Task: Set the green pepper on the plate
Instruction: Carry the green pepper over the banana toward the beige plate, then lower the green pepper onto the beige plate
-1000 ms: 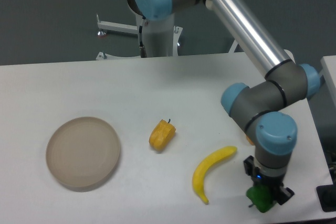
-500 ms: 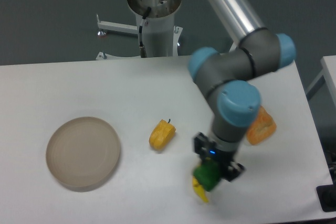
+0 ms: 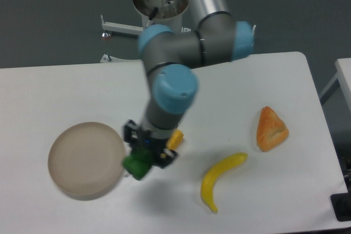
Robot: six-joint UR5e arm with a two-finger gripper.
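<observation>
My gripper (image 3: pixel 143 156) is shut on the green pepper (image 3: pixel 137 165) and holds it above the table. The pepper hangs just beyond the right rim of the beige plate (image 3: pixel 86 160), which lies at the left of the table with nothing on it. The arm's wrist stands over the table's middle and hides most of the yellow-orange pepper (image 3: pixel 175 138) behind it.
A yellow banana (image 3: pixel 218 180) lies right of the gripper. An orange croissant-like pastry (image 3: pixel 271 129) sits further right. The arm's base stands at the back centre behind the table.
The arm has swept left across the table, carrying the green pepper from the front right corner, past the banana, to the plate's right rim. The pastry has come into view.
</observation>
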